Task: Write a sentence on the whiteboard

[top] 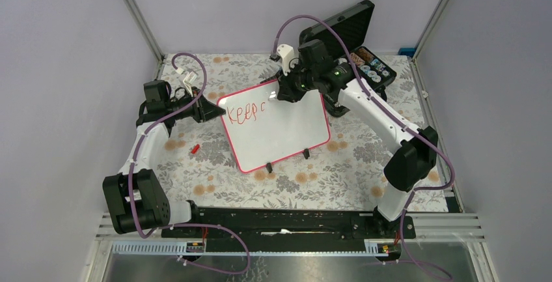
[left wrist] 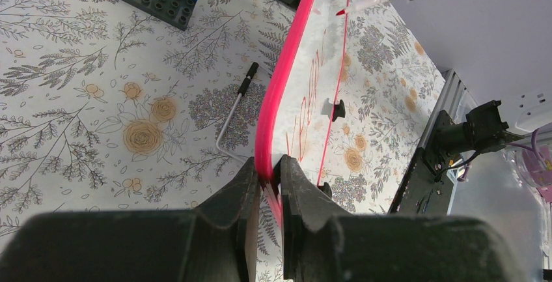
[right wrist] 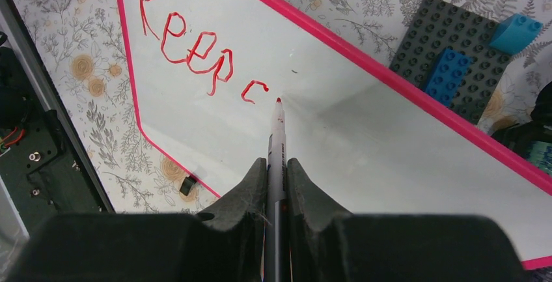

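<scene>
Whiteboard (top: 280,132): lies tilted on the floral desk (top: 215,184) between the two arms, propped on small black feet (top: 269,167). Its left edge is inside the left jaws and its writing face is directly ahead of the right jaws.
Left jaws: clamped on the pink frame (left wrist: 276,93) near a corner, with one finger on each face of the board.
Right jaws: shut around the red marker (right wrist: 276,145), whose barrel runs straight out between the fingers.
Marker tip (right wrist: 278,100): sits ahead of the right jaws, just past the last letter. I cannot tell whether it touches the surface or is barely off it.
Sentence (right wrist: 195,51): reads "Keep c" so far in red, up and to the left of the right jaws. Most of the words are not yet written.
Board handling: it looks thin, stiff and light, with a glossy, slippery face. On such small feet it would probably slide or rock under pen pressure.
Where to hold: the frame edge, well clear of the ink, looks safest, since fresh marker likely smears at a touch.
Marker handling: the slim, smooth barrel may slide back in the jaws if pressed hard, so light contact seems wise.
Nearby: a red cap (top: 194,146) lies on the desk below the left jaws, and the board's bent wire stand leg is behind the frame.
</scene>
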You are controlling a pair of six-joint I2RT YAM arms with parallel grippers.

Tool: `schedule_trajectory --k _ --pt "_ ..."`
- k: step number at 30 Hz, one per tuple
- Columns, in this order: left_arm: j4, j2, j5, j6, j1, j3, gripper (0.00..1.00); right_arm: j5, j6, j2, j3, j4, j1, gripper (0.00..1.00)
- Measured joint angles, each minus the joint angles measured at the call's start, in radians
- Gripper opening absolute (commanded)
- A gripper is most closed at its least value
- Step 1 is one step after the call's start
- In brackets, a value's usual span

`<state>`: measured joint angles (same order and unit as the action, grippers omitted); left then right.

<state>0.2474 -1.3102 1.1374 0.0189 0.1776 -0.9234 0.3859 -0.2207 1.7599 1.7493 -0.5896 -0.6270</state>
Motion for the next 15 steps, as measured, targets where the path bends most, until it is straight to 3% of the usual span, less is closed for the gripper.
schedule_trajectory --k 15 --pt "0.000 0.000 0.000 0.003 0.000 0.000 0.00 -0.002 0.000 0.013 0.049 0.005 0.003 0.00"
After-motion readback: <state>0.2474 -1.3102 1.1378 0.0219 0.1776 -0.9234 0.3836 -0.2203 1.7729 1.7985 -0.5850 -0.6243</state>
